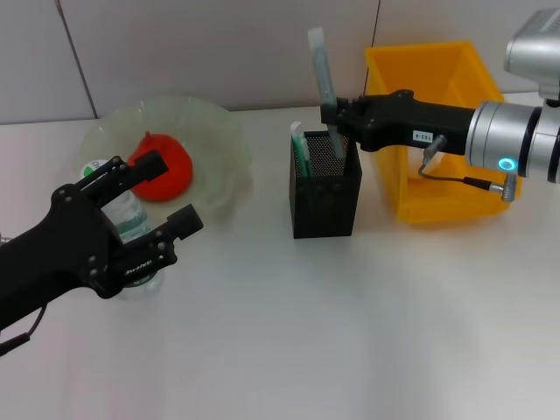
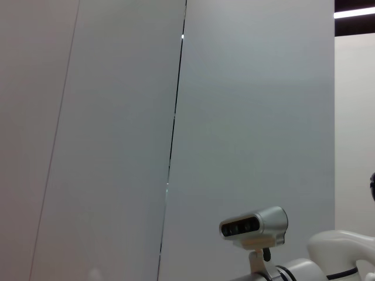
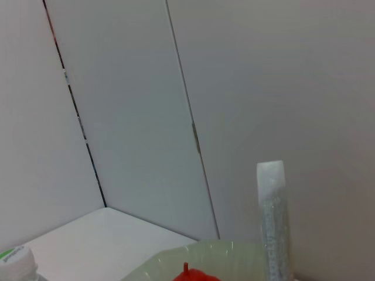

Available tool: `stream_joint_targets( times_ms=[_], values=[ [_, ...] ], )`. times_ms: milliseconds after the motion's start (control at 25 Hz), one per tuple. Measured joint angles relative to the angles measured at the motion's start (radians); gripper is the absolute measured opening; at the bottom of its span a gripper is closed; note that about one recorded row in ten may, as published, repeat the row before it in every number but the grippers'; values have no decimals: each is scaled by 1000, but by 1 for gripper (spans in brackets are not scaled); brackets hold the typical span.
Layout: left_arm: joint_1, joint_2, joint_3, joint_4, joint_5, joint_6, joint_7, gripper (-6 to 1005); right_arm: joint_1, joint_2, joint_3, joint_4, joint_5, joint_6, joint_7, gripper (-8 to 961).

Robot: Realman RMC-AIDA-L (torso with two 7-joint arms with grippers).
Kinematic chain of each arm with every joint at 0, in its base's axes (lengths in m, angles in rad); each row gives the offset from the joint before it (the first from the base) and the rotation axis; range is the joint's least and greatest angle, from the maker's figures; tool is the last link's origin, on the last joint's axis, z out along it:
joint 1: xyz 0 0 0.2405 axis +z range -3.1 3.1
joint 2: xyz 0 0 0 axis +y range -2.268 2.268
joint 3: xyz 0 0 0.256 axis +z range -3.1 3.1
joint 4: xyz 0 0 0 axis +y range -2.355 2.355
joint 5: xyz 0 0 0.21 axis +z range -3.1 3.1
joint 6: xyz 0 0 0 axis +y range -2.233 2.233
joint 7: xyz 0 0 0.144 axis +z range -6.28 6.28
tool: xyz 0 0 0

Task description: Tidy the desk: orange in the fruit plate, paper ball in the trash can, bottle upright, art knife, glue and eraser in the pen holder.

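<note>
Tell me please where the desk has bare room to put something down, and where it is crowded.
Free: the front of the desk, before the pen holder. Crowded: left gripper around the bottle beside the fruit plate; right gripper over the holder, trash can adjacent.

Light was even and bright. The white bench showed soft shadows beneath the black mesh holder. A ceiling lamp strip glared brightly.

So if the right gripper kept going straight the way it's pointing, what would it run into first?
The right gripper points toward the robot's left, above the pen holder, holding the art knife. Straight on, it would probably next meet the fruit plate with the orange, though depth is unclear.
</note>
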Motion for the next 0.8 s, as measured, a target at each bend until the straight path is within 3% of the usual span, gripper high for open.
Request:
stream_joint_targets(
  times_ms=[800],
  values=[
    [-6,-2,1,-12,-2,4,2,802,25,7,-20,-71,-6,74,-54,137]
  ],
)
